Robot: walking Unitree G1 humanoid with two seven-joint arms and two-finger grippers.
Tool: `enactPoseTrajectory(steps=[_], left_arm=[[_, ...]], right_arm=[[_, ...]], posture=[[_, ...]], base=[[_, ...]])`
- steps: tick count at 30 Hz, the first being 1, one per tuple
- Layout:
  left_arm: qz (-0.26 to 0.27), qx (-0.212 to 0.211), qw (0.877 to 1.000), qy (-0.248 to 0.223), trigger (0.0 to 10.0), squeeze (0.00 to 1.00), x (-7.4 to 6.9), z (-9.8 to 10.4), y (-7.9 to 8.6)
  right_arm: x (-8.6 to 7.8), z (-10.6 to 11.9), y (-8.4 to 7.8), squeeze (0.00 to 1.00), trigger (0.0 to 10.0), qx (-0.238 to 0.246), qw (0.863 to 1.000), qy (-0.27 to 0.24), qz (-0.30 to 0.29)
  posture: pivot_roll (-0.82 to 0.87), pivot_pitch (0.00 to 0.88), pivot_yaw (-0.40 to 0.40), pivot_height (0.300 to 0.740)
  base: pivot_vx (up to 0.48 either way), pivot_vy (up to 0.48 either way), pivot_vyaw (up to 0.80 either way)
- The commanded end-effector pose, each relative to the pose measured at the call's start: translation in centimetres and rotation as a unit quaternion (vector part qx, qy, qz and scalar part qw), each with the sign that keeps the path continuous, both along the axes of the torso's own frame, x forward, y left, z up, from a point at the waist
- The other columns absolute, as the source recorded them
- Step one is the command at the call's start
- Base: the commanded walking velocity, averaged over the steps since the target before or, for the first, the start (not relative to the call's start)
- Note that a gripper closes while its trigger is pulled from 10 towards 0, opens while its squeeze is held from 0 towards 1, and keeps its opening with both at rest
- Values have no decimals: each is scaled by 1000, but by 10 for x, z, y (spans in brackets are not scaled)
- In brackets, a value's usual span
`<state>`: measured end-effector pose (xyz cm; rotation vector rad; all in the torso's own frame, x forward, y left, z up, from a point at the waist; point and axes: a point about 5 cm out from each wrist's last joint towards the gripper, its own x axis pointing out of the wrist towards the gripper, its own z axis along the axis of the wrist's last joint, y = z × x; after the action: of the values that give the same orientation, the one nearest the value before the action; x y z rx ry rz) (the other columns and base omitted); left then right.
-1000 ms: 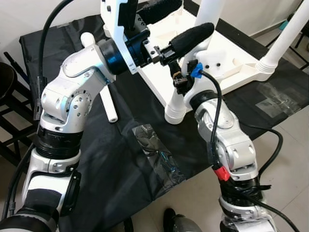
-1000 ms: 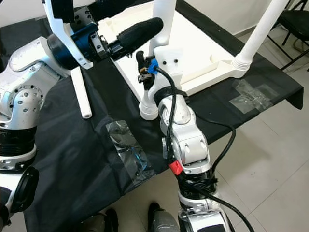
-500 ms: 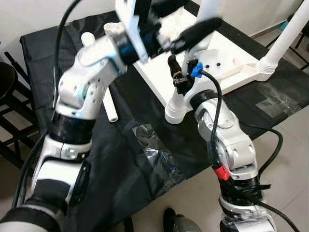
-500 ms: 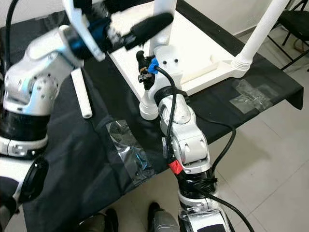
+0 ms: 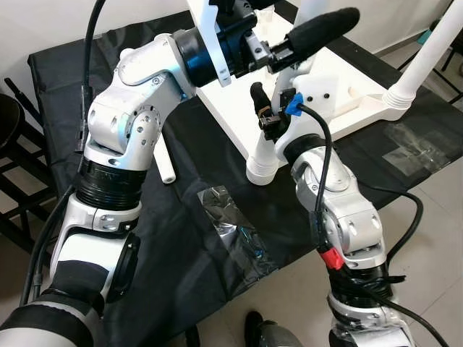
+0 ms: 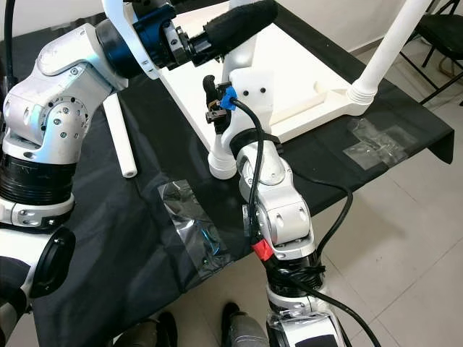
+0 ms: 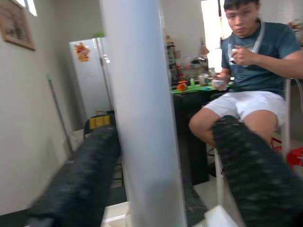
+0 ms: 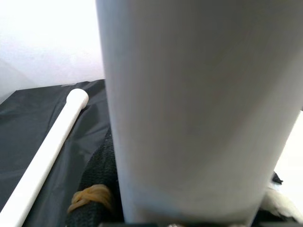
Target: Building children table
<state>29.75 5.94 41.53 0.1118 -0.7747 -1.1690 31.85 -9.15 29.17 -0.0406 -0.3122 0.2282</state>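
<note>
White tabletop (image 5: 340, 79); white legs (image 6: 394, 40); white loose leg (image 6: 121, 144); black cloth (image 5: 181, 238) over surface; black fingers (image 5: 318, 32); silver arms (image 5: 130, 123); blue connector (image 5: 292, 107); red tag (image 5: 333, 258); clear wrap (image 5: 235, 231).

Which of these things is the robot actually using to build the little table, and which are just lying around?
In use:
upside-down white tabletop
upright leg, between the left gripper fingers
corner leg at the right gripper

Lying about:
loose leg
plastic wrapper
second wrapper
black cloth

Head eyes look down on one black-draped table (image 5: 181, 238) — wrist cameras sit close against white legs (image 7: 142, 113).
</note>
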Motion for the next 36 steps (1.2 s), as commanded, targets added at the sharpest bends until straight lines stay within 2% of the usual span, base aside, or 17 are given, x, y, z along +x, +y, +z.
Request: enactPoseTrajectory(steps=[1,8,17,18,19,24,27,30,31,33,34,35,36], left_arm=[[-4,13,1000,-6,0,0,-1,-5,-2],[4,23,1000,-7,0,0,-5,-6,-1],[2,35,999,-5,0,0,-1,-5,1],[-2,37,999,-5,4235,0,-2,-5,0],[-21,30,999,-7,10000,1000,-4,-4,-2],[-47,24,999,-15,10000,1000,-7,-2,-5],[-74,36,996,-20,10000,1000,-6,-6,-4],[-76,54,995,-19,10000,1000,0,-10,-12],[-70,62,995,-18,10000,1000,0,-10,-21],[-70,62,995,-18,10000,1000,0,-10,-21],[-66,66,995,-17,10000,1000,-6,-6,-39],[-66,66,995,-17,10000,1000,-6,-6,-39],[-59,74,995,-17,10000,1000,-17,-1,-63]], right_arm=[[13,-44,-13,0,10000,-12,993,107,-44],[12,-45,-15,0,10000,-11,993,108,-47],[13,-44,-15,0,10000,-9,993,107,-49],[13,-44,-15,0,10000,-9,993,107,-49],[13,-44,-15,0,10000,-9,993,107,-50],[13,-43,-15,0,10000,-8,993,107,-49],[13,-43,-15,0,10000,-7,993,107,-48],[14,-43,-15,0,10000,-6,993,108,-47],[14,-43,-15,0,10000,-7,993,108,-46],[14,-43,-15,0,10000,-7,993,108,-46],[14,-44,-14,0,10000,-7,993,109,-46],[14,-44,-14,0,10000,-7,993,109,-46],[13,-44,-14,0,10000,-7,993,110,-45]], posture=[[-13,304,-21,740],[-11,305,-20,740],[-10,306,-19,740],[-11,306,-19,740],[-11,307,-20,740],[-12,307,-20,740],[-10,308,-23,740],[-8,307,-22,740],[-8,307,-23,740],[-8,307,-23,740],[-8,307,-23,740],[-8,307,-23,740],[-11,305,-23,740]], base=[[0,0,0],[0,0,0],[0,0,0],[0,0,0],[0,0,0],[0,0,0],[0,0,0],[0,0,0],[0,0,0],[0,0,0],[0,0,0],[0,0,0],[0,0,0]])
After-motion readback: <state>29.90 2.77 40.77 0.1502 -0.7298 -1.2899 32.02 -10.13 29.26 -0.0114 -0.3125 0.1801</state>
